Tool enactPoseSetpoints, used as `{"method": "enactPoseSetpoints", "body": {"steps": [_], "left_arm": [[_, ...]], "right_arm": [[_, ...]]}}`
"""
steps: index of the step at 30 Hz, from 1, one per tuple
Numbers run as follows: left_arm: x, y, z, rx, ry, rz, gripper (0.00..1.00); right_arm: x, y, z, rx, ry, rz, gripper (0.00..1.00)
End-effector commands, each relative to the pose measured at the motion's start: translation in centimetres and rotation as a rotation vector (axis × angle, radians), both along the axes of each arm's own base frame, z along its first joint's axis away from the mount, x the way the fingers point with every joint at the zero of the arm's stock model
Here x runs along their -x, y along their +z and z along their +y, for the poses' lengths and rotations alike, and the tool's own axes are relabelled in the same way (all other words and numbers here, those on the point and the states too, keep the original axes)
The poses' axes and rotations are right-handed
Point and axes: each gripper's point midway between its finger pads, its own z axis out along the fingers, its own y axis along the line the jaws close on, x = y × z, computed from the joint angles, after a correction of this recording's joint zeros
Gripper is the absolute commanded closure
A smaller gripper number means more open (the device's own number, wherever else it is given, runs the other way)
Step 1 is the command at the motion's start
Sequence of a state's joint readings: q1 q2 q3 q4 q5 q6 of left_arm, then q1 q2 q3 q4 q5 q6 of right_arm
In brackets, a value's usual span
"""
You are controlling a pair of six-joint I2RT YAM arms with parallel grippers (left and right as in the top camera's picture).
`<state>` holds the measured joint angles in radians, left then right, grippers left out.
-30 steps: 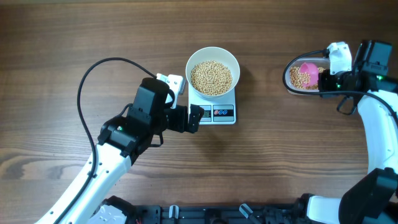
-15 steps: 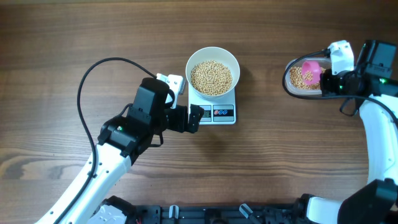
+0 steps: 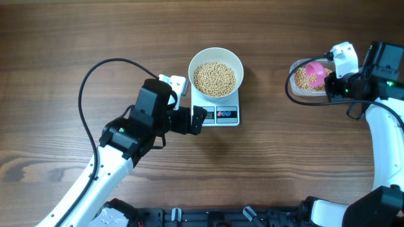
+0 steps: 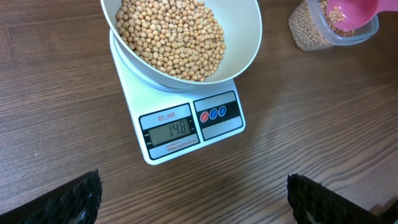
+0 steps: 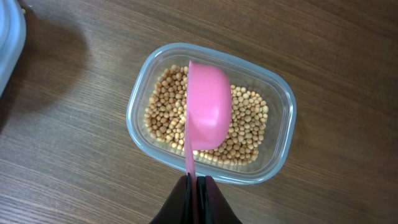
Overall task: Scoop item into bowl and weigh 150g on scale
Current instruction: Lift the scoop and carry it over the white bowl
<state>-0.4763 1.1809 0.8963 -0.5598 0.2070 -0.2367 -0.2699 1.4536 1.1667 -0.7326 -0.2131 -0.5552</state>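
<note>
The white bowl (image 3: 216, 58) stands on the scale (image 3: 221, 116) at mid-table, heaped with tan beans (image 3: 214, 79). In the left wrist view the scale's display (image 4: 170, 131) reads 148. My left gripper (image 3: 199, 120) is open just left of the scale's display edge, with nothing between its fingers (image 4: 74, 200). At the right, my right gripper (image 5: 194, 183) is shut on the handle of a pink scoop (image 5: 208, 106). The scoop hangs tilted on its side over a clear tub (image 5: 281, 146) that holds more beans (image 5: 245, 134).
A black cable (image 3: 88, 82) loops left of the left arm. Another cable (image 3: 315, 103) runs below the clear tub (image 3: 295, 81). A pale rounded edge of something (image 5: 9, 37) shows at the top left of the right wrist view.
The right gripper and pink scoop have shifted slightly up and right over the tub. The left arm, bowl and scale have not moved.
</note>
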Motion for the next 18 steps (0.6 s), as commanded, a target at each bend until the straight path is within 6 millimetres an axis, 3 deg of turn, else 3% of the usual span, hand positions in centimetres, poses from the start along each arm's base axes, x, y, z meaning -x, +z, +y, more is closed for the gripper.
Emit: {"method": "enactPoseSetpoints", "body": {"steps": [1,18], "left_arm": [[0.00,0.26,-0.01,-0.012,-0.013,-0.023,0.00],[0.01,0.26,-0.01,-0.012,-0.013,-0.022,0.00]], "right_arm": [[-0.25,0.97,0.51,-0.016,0.025,-0.036,0.96],[-0.57,1.17,0.23,-0.062,-0.060,-0.044,0.96]]}}
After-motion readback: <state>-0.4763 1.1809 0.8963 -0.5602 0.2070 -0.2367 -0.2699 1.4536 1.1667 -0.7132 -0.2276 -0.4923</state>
